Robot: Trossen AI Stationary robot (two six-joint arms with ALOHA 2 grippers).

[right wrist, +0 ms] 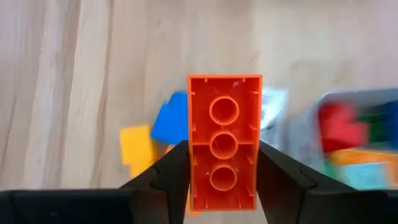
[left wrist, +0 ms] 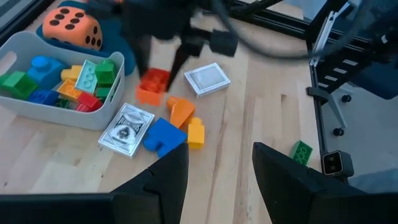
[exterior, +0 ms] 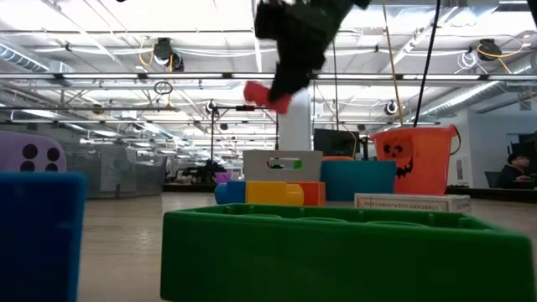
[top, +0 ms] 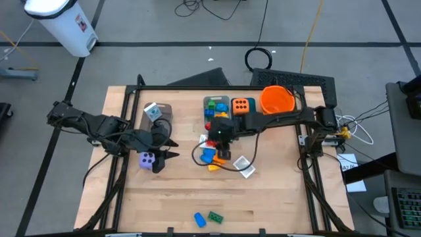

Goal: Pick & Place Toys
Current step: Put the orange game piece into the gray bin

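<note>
My right gripper [top: 220, 137] hangs over the table's middle, shut on an orange-red brick [right wrist: 224, 143], which also shows in the low view [exterior: 267, 95]. Below it on the table lie a blue brick [left wrist: 163, 135], an orange brick [left wrist: 180, 111], a yellow brick [left wrist: 196, 132] and two white packets [left wrist: 127, 129] [left wrist: 207, 79]. My left gripper [left wrist: 214, 180] is open and empty, left of the pile. A purple die [top: 148, 160] rests on the table beside its wrist. My right gripper pinches the orange-red brick by its two long sides [right wrist: 194, 155] between its two fingers, which come from above. The brick's hollow underside with three round tubes faces the wrist camera. The brick is lifted clear of the table [exterior: 267, 95], above the loose bricks.
A grey bin [left wrist: 37, 109] holds several bricks, and beside it a teal bin holds an orange die [top: 241, 105]. An orange bucket [top: 276, 100] stands at the far right. Another grey bin [top: 156, 113] stands far left. A blue brick [top: 199, 219] and a green brick [top: 215, 216] lie near the front edge.
</note>
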